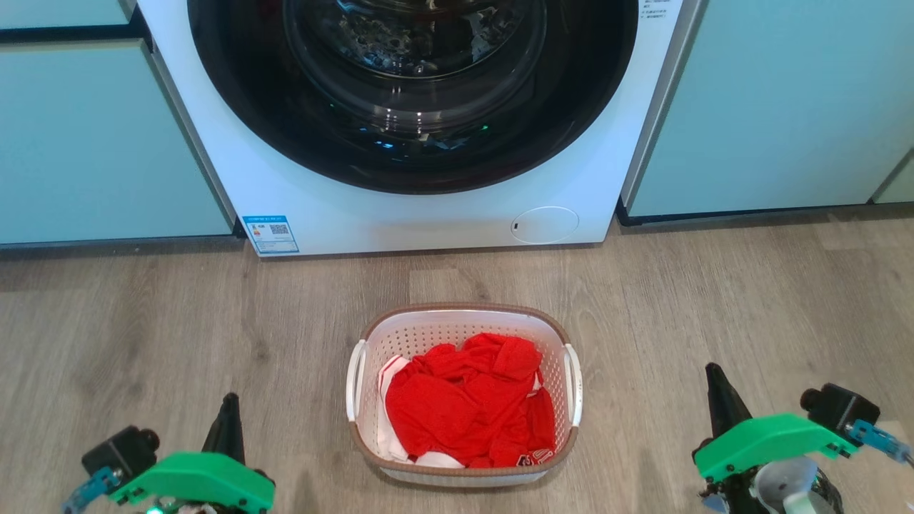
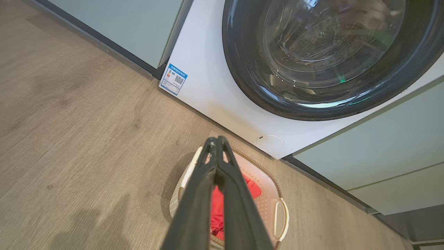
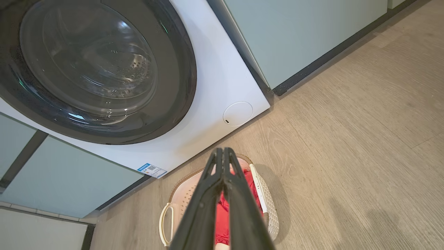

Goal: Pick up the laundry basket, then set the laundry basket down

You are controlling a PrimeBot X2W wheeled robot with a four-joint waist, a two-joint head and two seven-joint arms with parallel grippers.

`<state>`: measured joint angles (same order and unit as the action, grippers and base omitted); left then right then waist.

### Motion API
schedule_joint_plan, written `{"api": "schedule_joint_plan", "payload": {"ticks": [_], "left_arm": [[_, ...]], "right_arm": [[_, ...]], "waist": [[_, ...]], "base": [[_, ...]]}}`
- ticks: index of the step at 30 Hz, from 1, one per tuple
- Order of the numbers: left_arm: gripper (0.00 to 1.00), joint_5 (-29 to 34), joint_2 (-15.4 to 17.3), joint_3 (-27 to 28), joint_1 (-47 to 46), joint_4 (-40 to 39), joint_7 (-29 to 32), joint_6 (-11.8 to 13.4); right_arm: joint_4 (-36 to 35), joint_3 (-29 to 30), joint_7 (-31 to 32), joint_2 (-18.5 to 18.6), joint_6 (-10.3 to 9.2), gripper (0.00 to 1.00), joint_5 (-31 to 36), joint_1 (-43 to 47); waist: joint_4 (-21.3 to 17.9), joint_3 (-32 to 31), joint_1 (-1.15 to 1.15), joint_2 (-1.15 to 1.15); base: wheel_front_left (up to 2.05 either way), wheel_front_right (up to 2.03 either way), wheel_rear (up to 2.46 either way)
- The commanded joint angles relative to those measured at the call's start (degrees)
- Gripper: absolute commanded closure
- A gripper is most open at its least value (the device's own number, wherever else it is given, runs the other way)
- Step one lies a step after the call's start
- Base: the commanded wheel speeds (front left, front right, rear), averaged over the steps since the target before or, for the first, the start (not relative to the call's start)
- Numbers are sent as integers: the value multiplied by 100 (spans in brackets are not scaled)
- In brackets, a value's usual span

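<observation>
The laundry basket (image 1: 464, 318) is white with perforated walls, a brown rim and two white side handles. It stands on the wooden floor in front of the washing machine and holds red clothes (image 1: 468, 403). My left gripper (image 1: 228, 407) is low at the left, apart from the basket, its fingers closed together. At the lower right my right gripper (image 1: 716, 382) is shut too, clear of the basket. In the left wrist view the shut gripper (image 2: 216, 140) partly covers the basket (image 2: 267, 194). The right wrist view likewise has the gripper (image 3: 222, 151) over the basket (image 3: 269, 205).
A white washing machine (image 1: 428, 214) with a dark round door (image 1: 414, 93) stands just behind the basket. Pale green cabinets (image 1: 93, 143) flank it on both sides. Wooden floor (image 1: 750, 300) lies open to the left and right of the basket.
</observation>
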<state>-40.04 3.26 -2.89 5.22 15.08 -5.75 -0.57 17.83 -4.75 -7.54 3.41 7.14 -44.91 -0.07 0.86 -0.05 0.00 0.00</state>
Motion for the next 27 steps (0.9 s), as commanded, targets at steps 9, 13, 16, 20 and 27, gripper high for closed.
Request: {"api": "schedule_joint_plan", "payload": {"ticks": [9,13,16,20,27], "left_arm": [[100,-727,-5,245,-429,-155,157,-122],[100,-1071,-7,299,-484,-151,240,-166],[100,-1279,-9,332,-517,-149,290,-192],[100,-1557,-11,375,-561,-145,356,-227],[100,-1973,-14,441,-627,-140,455,-280]], "right_arm": [[-225,112,177,87,17,100,-702,-347],[-238,170,256,90,18,100,-1028,-366],[-246,206,303,92,19,100,-1224,-377],[-256,254,367,94,20,100,-1485,-392],[-272,328,465,96,22,100,-1876,-415]], "waist": [[-11,3,0,0],[-16,4,0,0],[-20,5,0,0],[-25,7,0,0],[-32,9,0,0]], "base": [[0,0,0],[0,0,0],[0,0,0],[0,0,0],[0,0,0]]}}
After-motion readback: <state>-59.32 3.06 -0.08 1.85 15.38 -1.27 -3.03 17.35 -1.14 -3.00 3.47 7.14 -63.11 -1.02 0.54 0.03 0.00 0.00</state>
